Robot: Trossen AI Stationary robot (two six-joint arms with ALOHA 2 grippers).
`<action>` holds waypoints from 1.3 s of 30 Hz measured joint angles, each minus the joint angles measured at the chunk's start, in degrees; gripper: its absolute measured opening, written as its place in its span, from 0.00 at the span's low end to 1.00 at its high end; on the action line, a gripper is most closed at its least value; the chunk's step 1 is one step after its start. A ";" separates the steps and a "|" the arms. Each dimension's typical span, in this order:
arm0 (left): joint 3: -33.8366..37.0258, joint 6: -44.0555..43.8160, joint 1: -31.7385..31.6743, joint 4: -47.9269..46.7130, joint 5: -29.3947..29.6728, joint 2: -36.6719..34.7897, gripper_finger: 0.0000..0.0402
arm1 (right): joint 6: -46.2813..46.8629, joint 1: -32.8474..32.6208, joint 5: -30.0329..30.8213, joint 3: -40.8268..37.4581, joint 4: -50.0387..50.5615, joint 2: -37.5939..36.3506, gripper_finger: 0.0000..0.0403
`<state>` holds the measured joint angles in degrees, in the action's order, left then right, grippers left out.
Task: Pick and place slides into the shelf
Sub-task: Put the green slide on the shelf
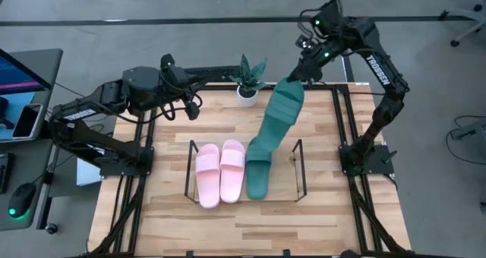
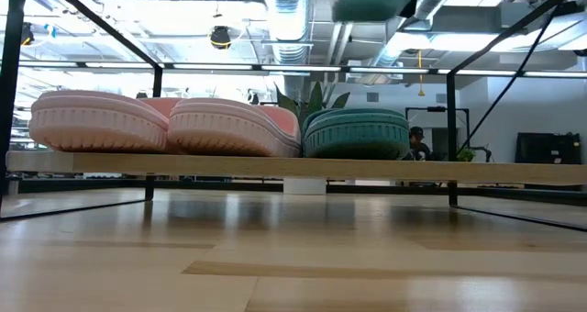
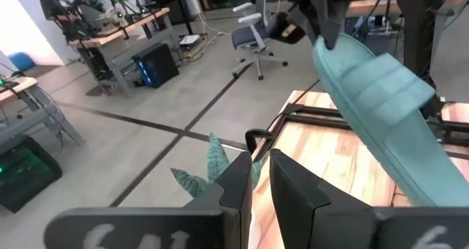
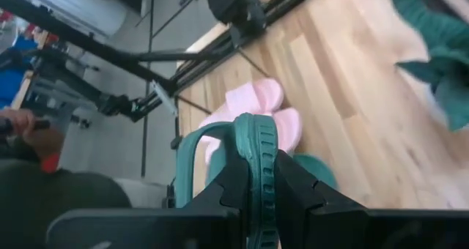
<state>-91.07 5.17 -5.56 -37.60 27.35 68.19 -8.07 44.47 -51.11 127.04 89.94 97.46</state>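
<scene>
We see our right gripper (image 4: 256, 177) fingers clamped on a dark green slide (image 1: 279, 117), hanging it at 1 o'clock above the shelf (image 1: 299, 169). Two pink slides (image 1: 220, 173) and one green slide (image 1: 257, 174) sit there. Left gripper (image 3: 260, 177) fingers clenched, holding nothing, over the surface's (image 1: 228, 228) 11 o'clock edge.

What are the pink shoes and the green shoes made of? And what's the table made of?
The pink slides and green slides look like soft foam or rubber: thick, matte, moulded in one piece, with ribbed edges in the low view. One green slide hangs pinched in the right gripper. The table looks like pale wood planks with visible grain and a smooth finish.
</scene>
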 joint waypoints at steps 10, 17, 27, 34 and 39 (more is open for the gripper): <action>0.00 -2.79 0.00 -3.96 0.02 -4.78 0.10 | -2.58 -3.63 1.84 -14.21 0.06 -3.35 0.08; -0.02 -4.54 0.00 -4.09 -0.02 -6.55 0.10 | -4.43 -3.59 1.85 -20.71 0.02 -5.15 0.08; 1.95 -5.04 0.00 -4.25 -1.30 -6.43 0.10 | -5.91 -7.77 1.68 -25.40 -0.04 -5.23 0.08; 2.36 -5.44 0.00 -4.14 -1.33 -6.48 0.10 | -6.98 -11.09 1.63 -28.17 -0.80 -4.70 0.08; 2.36 -5.44 0.01 -4.13 -1.53 -6.48 0.10 | -6.97 -13.48 1.92 -28.19 -1.95 -2.96 0.08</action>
<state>-88.71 -0.27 -5.55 -41.74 25.82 61.71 -15.03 30.99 -49.19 98.85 88.00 94.50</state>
